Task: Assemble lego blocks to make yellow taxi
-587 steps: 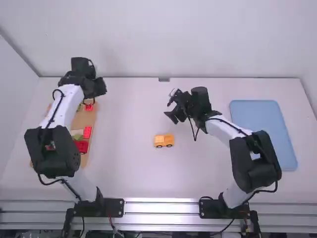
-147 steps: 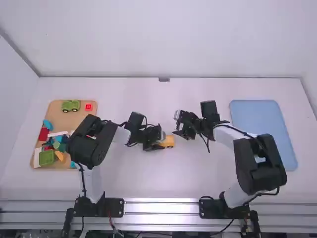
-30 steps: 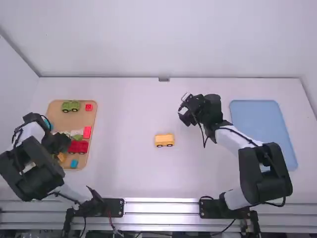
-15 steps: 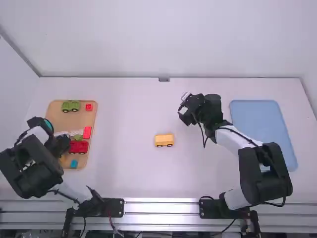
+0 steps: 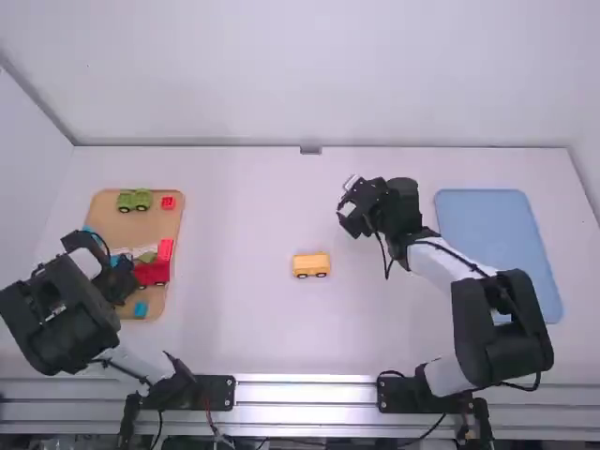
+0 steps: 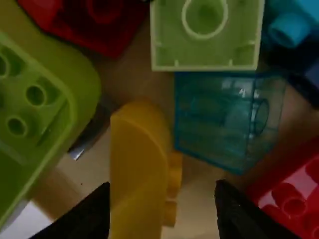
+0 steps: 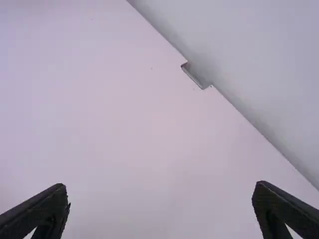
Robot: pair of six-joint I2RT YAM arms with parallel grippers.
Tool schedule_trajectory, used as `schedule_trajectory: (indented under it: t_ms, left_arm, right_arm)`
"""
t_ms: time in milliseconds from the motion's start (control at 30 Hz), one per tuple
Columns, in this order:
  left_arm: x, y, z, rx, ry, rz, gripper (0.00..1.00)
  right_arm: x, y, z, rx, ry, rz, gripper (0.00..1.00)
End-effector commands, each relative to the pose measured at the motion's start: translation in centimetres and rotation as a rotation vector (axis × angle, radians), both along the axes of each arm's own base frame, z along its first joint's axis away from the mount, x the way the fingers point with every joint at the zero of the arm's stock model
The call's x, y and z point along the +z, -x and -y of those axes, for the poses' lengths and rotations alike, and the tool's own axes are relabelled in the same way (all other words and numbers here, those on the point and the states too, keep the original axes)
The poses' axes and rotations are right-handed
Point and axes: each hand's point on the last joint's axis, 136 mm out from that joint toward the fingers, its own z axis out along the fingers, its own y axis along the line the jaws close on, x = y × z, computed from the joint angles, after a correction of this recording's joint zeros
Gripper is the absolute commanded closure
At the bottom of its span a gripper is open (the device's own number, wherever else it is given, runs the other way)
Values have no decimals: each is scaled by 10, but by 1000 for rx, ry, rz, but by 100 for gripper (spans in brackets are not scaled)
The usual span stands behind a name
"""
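Curved yellow block (image 6: 139,174), probably light, stiff and slick, is lying on the wooden tray (image 5: 122,234) within the wide-set left gripper (image 6: 163,194), inviting a mid-length hold; yellow car body (image 5: 311,265) is standing on the table (image 5: 244,328), right gripper (image 7: 160,193) hanging wide.

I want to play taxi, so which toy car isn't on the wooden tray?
The yellow car, directly on the white table; the green car and red car are on the wooden tray.

Teal obstacle (image 6: 212,117) beside yellow block (image 6: 137,179)
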Motion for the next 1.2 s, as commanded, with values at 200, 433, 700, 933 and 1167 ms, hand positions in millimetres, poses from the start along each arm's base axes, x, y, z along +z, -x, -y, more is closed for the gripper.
schedule_trajectory:
  t_ms: [200,433,700,933,1167]
  left_arm:
    - [-12,4,4,-12,90,78,48]
    - [-12,11,5,-7,153,120,49]
    - [-12,9,6,-13,151,122,62]
    - [-12,12,9,-4,168,110,71]
    - [-12,10,7,-5,157,117,78]
  right_arm:
    - [8,2,1,1,-6,15,2]
    - [8,2,1,1,-7,16,1]
    - [8,2,1,-1,-8,14,1]
    - [8,2,0,2,-7,16,1]
    - [8,2,1,1,-7,15,2]
